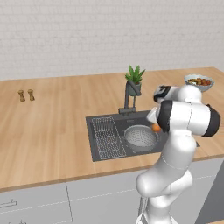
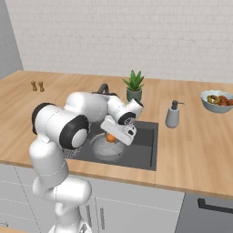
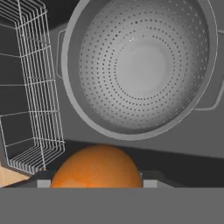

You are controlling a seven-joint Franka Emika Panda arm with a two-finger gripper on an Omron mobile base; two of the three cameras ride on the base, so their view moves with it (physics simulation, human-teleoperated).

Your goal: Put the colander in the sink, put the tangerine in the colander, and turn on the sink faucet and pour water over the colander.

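The light grey perforated colander [image 1: 141,136] [image 2: 106,148] [image 3: 144,65] sits empty in the dark sink [image 1: 144,120] [image 2: 143,141], right of a wire rack. My gripper [image 1: 154,125] [image 2: 112,136] hangs just above the colander's near rim, shut on the bright orange tangerine [image 1: 155,127] [image 2: 110,137] [image 3: 97,168]. In the hand view the fruit sits between the finger tips, with the colander's bowl beyond it. The dark faucet [image 1: 127,98] [image 2: 103,87] stands behind the sink, partly hidden by my arm in the right base view. No water is running.
A wire rack [image 1: 106,136] [image 3: 30,87] fills the sink's left part. Behind the sink stands a potted plant [image 1: 134,81] [image 2: 134,86], with a soap dispenser [image 2: 172,114] to its right. A fruit bowl [image 1: 199,82] [image 2: 219,101] and two small shakers [image 1: 26,95] rest on the wooden counter.
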